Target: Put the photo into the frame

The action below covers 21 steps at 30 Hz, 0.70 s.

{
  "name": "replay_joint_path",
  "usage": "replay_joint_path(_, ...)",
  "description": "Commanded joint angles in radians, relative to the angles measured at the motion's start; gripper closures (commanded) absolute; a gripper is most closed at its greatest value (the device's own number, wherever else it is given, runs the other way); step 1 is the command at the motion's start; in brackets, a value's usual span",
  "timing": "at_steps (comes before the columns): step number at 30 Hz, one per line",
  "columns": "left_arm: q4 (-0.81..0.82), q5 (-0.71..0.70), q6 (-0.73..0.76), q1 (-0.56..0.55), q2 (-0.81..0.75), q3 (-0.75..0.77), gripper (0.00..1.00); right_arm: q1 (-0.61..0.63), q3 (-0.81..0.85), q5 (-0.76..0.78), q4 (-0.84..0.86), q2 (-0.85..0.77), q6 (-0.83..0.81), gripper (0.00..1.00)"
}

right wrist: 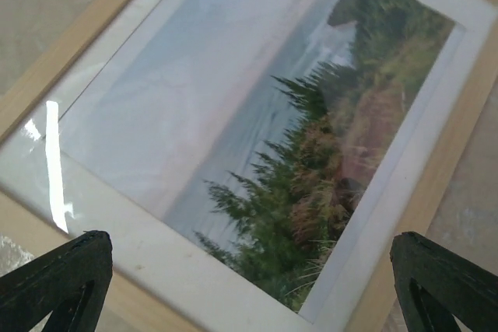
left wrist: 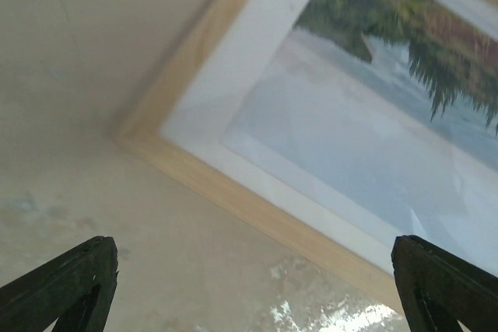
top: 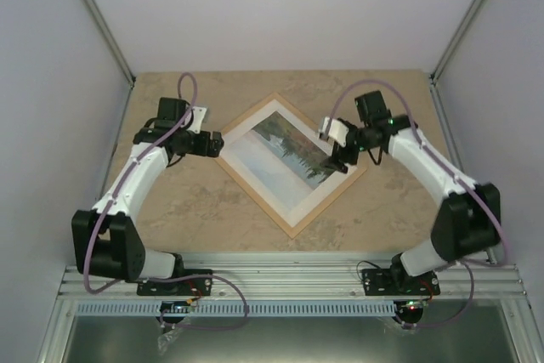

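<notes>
Both arms are moving at the frame, nothing held.

- left fingers (left wrist: 70, 285): spread wide, empty. They sit just beside the frame's left corner, over the bare surface (top: 187, 210).
- right fingers (right wrist: 62, 277): also spread wide, empty. They hang over the right part of the picture. They don't touch it; they're well above.
- frame (left wrist: 241, 196): lies flat on the surface, turned like a diamond in the top view, between the two arms.
- photo (right wrist: 257, 138): lies inside the frame, picture side up. Its white border runs parallel to the wood on every side I can see. No corner looks to be riding over the edge.
- Glare streaks show on the border in the right wrist view. I can't tell whether the photo sits above or below the clear pane.

My read is that the placement is essentially done and you're at the release and check step.

Next move: raise both arms straight up and clear. Then confirm the fit from the top view.
</notes>
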Motion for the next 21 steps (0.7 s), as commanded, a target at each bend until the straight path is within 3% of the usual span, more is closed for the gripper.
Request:
replay_joint_path(1,0.006,0.123,-0.096,0.021,0.057,-0.047,0.02,-0.106,0.18,-0.154,-0.137,0.203,0.12,0.02)
replay_joint_path(10,0.056,0.207,-0.207,0.047,0.226,-0.08,0.01,-0.215,0.636,-0.207,-0.299,0.677,0.222,0.04)
replay_joint_path(21,0.064,0.205,-0.262,0.049,0.402,-0.04,0.01,-0.219,0.875,-0.192,-0.417,0.961,0.175,0.02)
